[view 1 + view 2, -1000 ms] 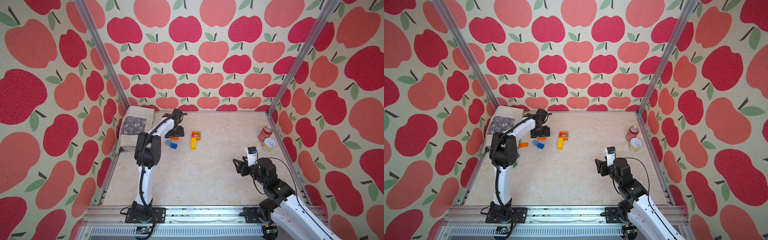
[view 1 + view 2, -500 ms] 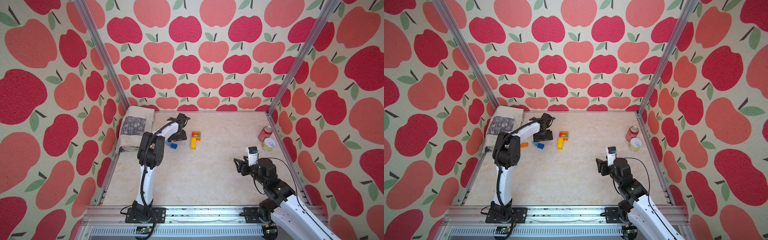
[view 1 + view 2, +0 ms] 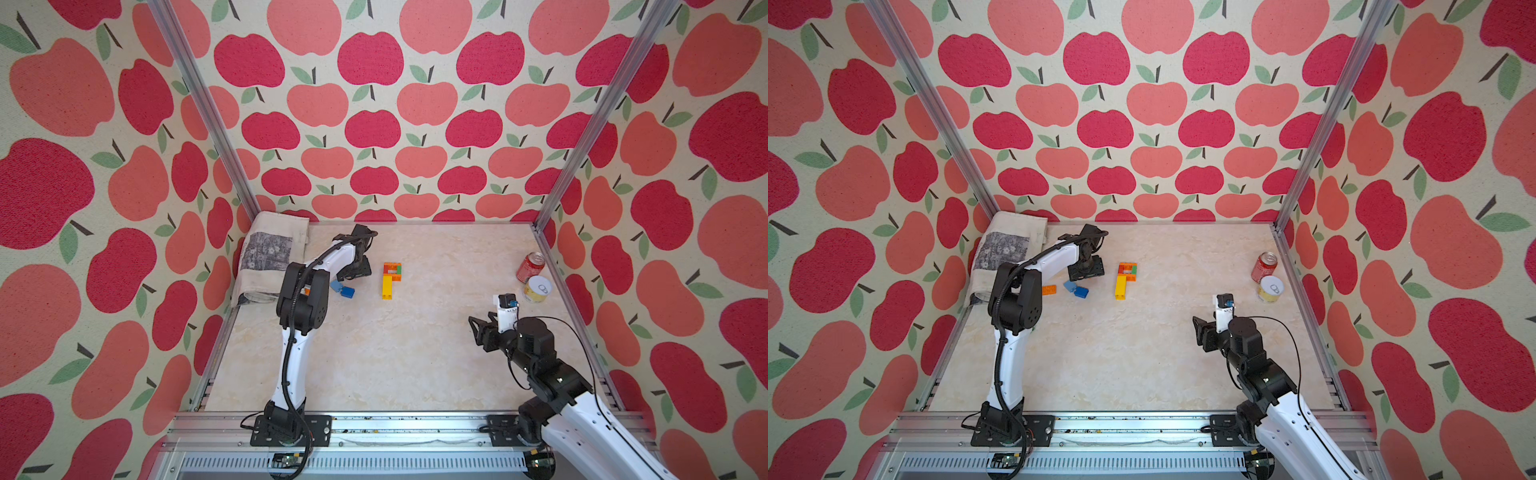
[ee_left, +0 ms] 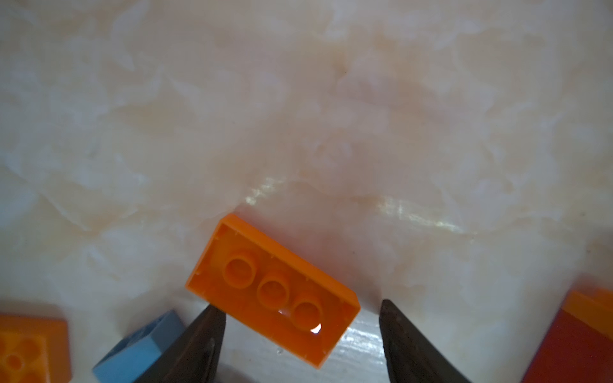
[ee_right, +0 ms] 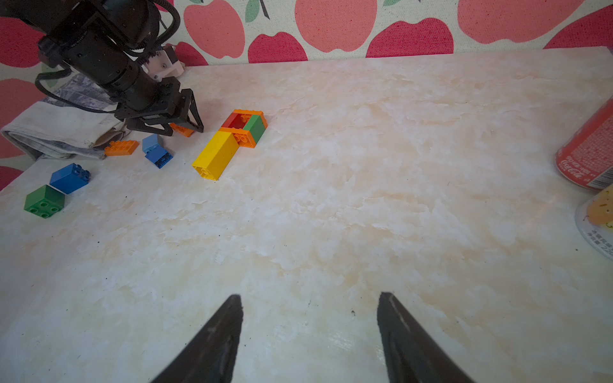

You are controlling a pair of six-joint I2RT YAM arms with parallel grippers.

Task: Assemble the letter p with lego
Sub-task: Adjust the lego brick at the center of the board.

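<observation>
The released left hand (image 4: 300, 306), straddling the upturned orange brick (image 4: 272, 288) left of the part-built letter (image 3: 390, 278) at mid-frame in a top view, should be squared to its long sides before being clenched.

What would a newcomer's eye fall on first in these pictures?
First, the loud apple-print walls all around the table. Then the bright lego figure, a yellow stem with an orange, red and green loop, lying in the table's far half. Next to it, the left hand hangs open over an upside-down orange brick.
</observation>
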